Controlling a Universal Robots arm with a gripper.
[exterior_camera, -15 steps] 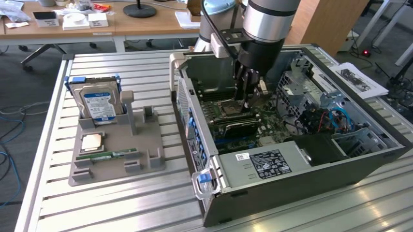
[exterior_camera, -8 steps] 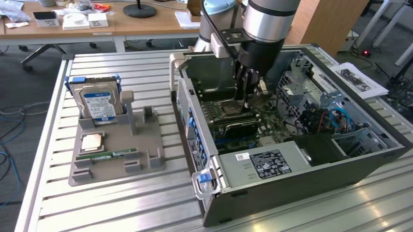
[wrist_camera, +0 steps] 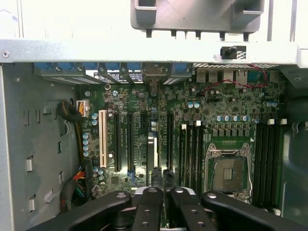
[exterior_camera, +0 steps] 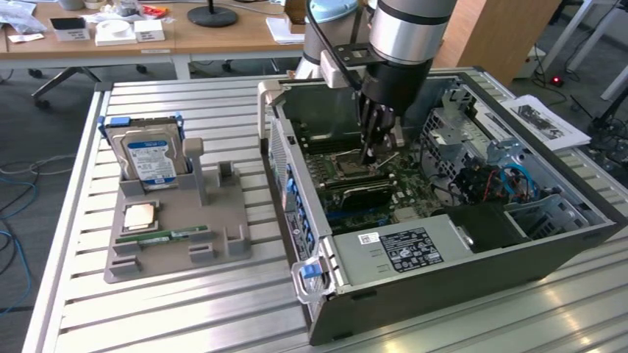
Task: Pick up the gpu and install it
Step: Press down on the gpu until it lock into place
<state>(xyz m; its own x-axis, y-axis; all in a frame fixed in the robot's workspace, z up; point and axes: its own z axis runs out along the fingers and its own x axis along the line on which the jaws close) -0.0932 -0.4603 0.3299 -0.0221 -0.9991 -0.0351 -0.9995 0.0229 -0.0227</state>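
My gripper (exterior_camera: 371,151) reaches down into the open computer case (exterior_camera: 549,243), low over the motherboard (wrist_camera: 221,120). In the wrist view its two black fingers (wrist_camera: 155,179) stand close together, and a thin strip runs out from between them: the gpu (wrist_camera: 153,151), seen edge-on and not gripped. The card stands in the row of long black expansion slots (wrist_camera: 169,139), beside the white slot (wrist_camera: 102,139). The arm does not hide the card in the exterior view.
The CPU socket (wrist_camera: 227,168) and RAM slots (wrist_camera: 267,159) lie close by on the board. A grey parts holder (exterior_camera: 167,250) on the exterior view's left carries a hard drive (exterior_camera: 152,158), a CPU (exterior_camera: 140,215) and a green RAM stick (exterior_camera: 162,237). The case walls and drive cage (exterior_camera: 461,125) hem the gripper in.
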